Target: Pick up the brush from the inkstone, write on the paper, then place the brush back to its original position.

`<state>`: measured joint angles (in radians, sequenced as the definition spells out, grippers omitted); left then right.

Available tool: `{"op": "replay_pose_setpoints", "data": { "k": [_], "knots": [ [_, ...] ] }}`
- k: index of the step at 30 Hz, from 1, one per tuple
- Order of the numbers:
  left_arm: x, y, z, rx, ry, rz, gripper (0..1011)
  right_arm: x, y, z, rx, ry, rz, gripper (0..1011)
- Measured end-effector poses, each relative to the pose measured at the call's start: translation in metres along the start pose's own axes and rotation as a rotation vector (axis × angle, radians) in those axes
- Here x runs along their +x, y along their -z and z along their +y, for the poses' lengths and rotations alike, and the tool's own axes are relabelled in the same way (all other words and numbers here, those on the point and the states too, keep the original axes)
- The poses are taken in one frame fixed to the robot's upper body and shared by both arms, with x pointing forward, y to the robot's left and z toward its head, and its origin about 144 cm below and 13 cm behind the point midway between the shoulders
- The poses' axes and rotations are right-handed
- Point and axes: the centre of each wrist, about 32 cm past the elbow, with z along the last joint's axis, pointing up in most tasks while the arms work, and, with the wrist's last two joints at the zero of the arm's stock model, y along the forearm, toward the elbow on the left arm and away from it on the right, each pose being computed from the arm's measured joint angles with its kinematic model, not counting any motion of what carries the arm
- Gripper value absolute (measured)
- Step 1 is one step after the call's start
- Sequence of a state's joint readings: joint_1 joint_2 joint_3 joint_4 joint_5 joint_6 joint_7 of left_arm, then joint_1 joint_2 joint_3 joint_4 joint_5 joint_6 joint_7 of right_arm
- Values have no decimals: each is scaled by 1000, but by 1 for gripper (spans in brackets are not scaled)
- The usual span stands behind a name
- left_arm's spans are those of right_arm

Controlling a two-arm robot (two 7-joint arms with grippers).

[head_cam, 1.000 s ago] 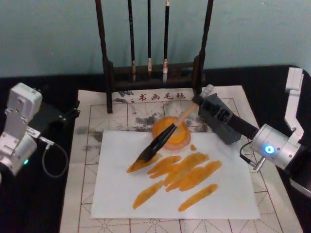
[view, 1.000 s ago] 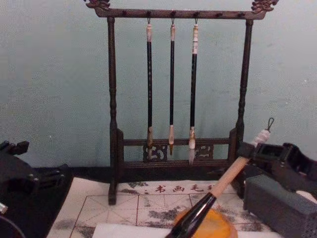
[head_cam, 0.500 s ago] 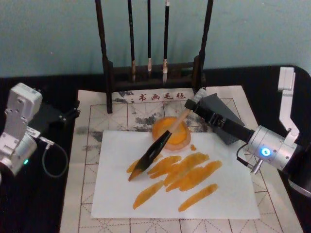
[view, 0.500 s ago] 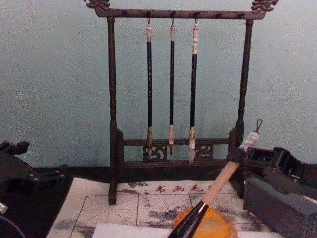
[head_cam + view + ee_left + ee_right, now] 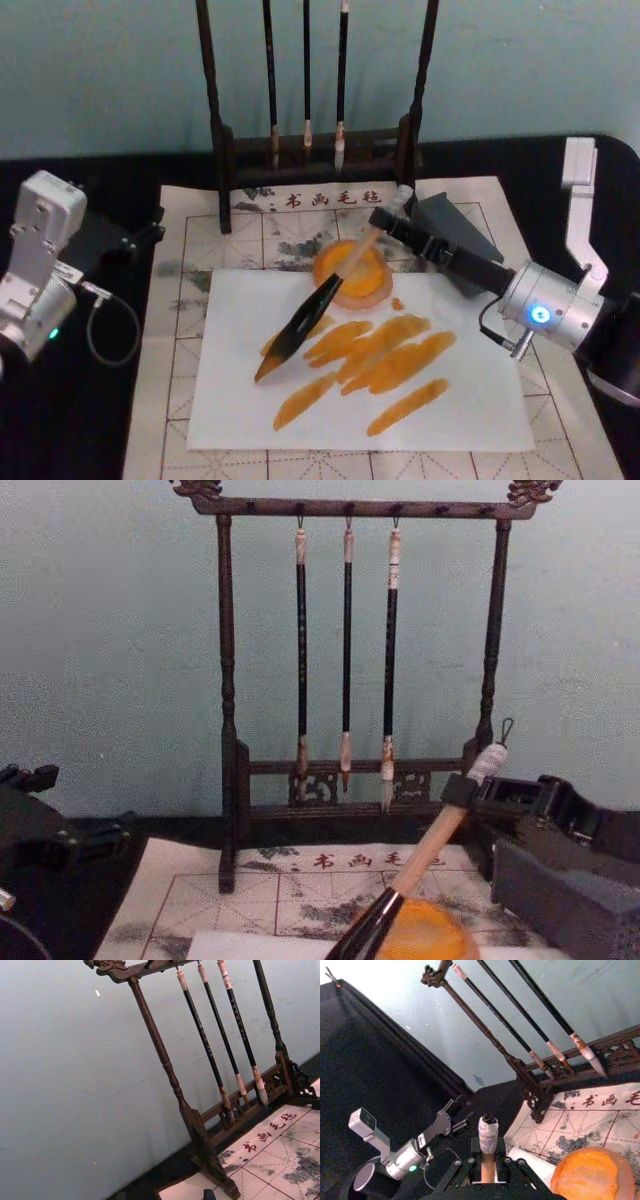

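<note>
Brush (image 5: 322,298) in the grip of the right gripper (image 5: 385,222): I am watching its fingers clamping the pale handle just below the white end cap, over the back part of the mat (image 5: 168,390). The brush is slanting down toward the paper's left edge, cap high and bristles low. Its handle is crossing above the inkstone (image 5: 368,282), while the dark tip is pointing at the left half of the paper (image 5: 235,410). I cannot tell whether the bristles are touching the sheet.

The inkstone is sitting on the paper's back edge, overlapping it, and is showing a glossy amber-orange inside. The brush tip is lying well outside the dish. Orange strokes (image 5: 385,350) are fanning across the middle of the paper, and one small orange spot (image 5: 397,303) is lying just beside the dish.

At the mat's back edge, the rack (image 5: 214,120) is carrying three thin brushes (image 5: 306,70), which are hanging side by side from its top bar. Through the right wrist camera I am seeing the end cap wedged between the gripper's fingers.

The left gripper (image 5: 150,232) is sitting parked near the left edge of the table (image 5: 520,160), beside the mat's back left corner and well apart from the brush.
</note>
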<state>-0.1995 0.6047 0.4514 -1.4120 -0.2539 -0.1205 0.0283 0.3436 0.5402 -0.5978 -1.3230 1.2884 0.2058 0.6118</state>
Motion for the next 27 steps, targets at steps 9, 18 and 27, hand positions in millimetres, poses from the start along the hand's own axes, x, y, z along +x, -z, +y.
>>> {"op": "replay_pose_setpoints", "data": {
  "k": [9, 18, 27],
  "knots": [
    [0, 0, 0, 0, 0, 0, 1001, 0, 2, 1, -21, -2, -3, 175],
    [0, 0, 0, 0, 0, 0, 1001, 2, 3, 2, -37, 11, -12, 175],
    [0, 0, 0, 0, 0, 0, 1001, 3, 3, 1, -43, 20, -23, 175]
  ]
}}
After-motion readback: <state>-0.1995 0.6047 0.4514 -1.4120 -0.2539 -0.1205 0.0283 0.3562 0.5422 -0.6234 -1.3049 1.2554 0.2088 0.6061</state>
